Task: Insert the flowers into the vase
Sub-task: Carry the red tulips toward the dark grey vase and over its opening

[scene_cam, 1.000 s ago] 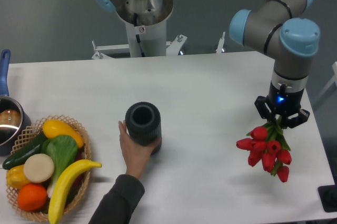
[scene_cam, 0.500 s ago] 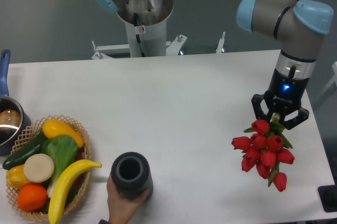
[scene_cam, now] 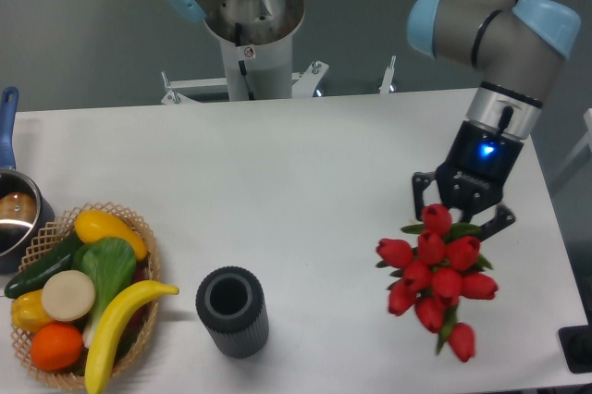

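The vase is a dark grey ribbed cylinder with an open round mouth. It stands upright near the table's front edge, just right of the fruit basket. The flowers are a bunch of red tulips with green stems, hanging blooms-down above the table at the right. My gripper is shut on the stems of the flowers, holding them in the air far to the right of the vase.
A woven basket of fruit and vegetables sits at the front left. A blue-handled pot stands at the left edge. The robot's base column rises behind the table. A dark object sits at the front right corner.
A person's hand moved the vase toward the front edge and then withdrew out of view. My gripper shifted left with the flowers, which now hang lower and more to the left.
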Tool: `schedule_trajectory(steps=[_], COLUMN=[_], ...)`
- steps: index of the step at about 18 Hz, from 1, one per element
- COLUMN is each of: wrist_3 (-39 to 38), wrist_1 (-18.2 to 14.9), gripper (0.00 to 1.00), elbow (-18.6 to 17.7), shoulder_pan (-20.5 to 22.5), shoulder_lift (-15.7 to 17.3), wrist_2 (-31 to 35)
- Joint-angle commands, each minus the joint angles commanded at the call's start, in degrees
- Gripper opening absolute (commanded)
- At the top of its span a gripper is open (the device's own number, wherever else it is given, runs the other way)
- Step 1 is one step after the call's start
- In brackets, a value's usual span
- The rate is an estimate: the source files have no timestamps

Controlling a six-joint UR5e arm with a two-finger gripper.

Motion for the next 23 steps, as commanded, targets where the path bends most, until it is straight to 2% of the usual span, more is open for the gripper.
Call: schedule_trajectory(steps=[5, 13, 20, 23], wrist_3=[-3.35, -3.18, -2.91, -3.00], wrist_1=[4.48, 4.66, 4.75, 4.66], gripper=[0.00, 0.00, 0.00, 0.00], elbow=[-0.09, 0.09, 0.97, 2.11], shoulder_pan=[-0.98, -1.86, -4.23, -5.72], shoulder_lift=[-0.44, -2.46, -4.57, -5.18], wrist_2=[-12.38, -32.33, -39.55, -40.35])
